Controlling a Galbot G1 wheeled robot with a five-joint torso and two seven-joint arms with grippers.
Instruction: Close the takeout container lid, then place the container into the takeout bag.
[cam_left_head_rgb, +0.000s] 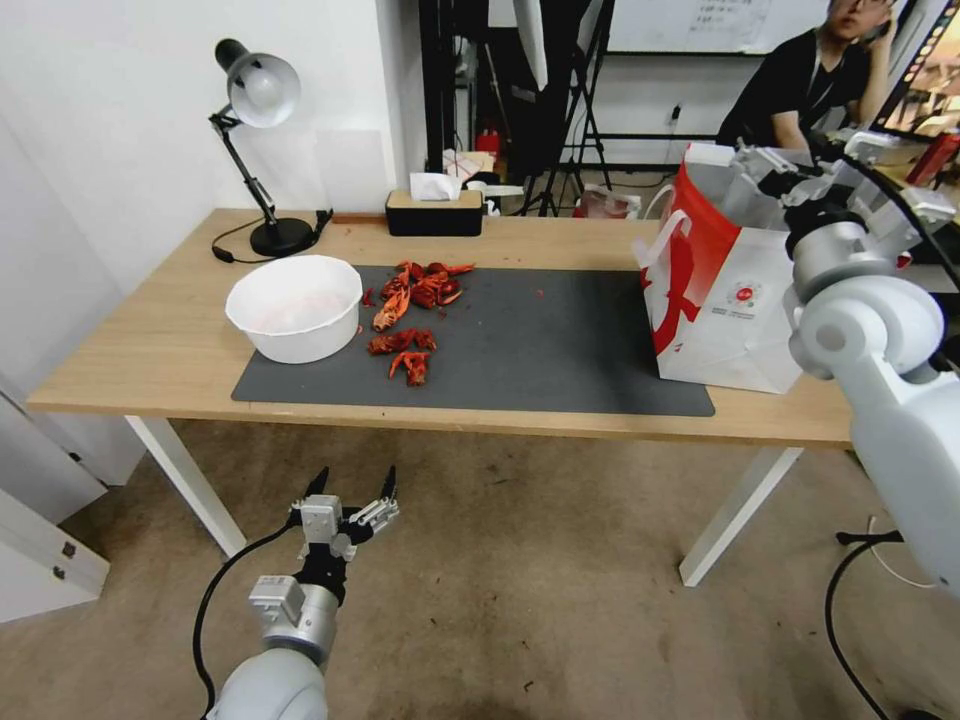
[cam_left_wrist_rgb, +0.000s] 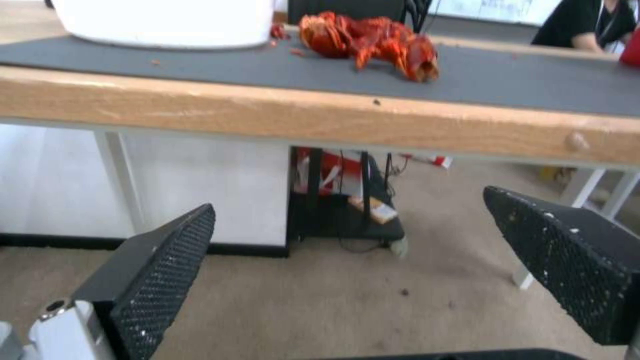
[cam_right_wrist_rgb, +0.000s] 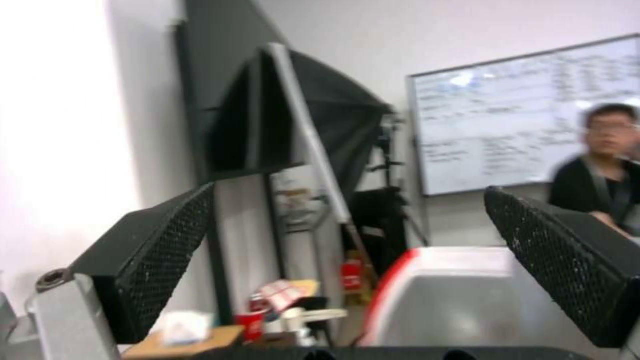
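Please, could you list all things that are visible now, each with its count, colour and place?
takeout bag: one, white and red, table's right end
bowl: one, white, mat's left part
crayfish pieces: several, red, on mat beside bowl
mat: one, dark grey, on table
table: one, light wood
desk lamp: one, black, far left corner
tissue box: one, black, far edge
left gripper: open, below table's near edge
right gripper: open, above bag

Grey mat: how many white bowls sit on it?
1: a round white plastic bowl on the left end of the grey mat, beside red crayfish pieces.
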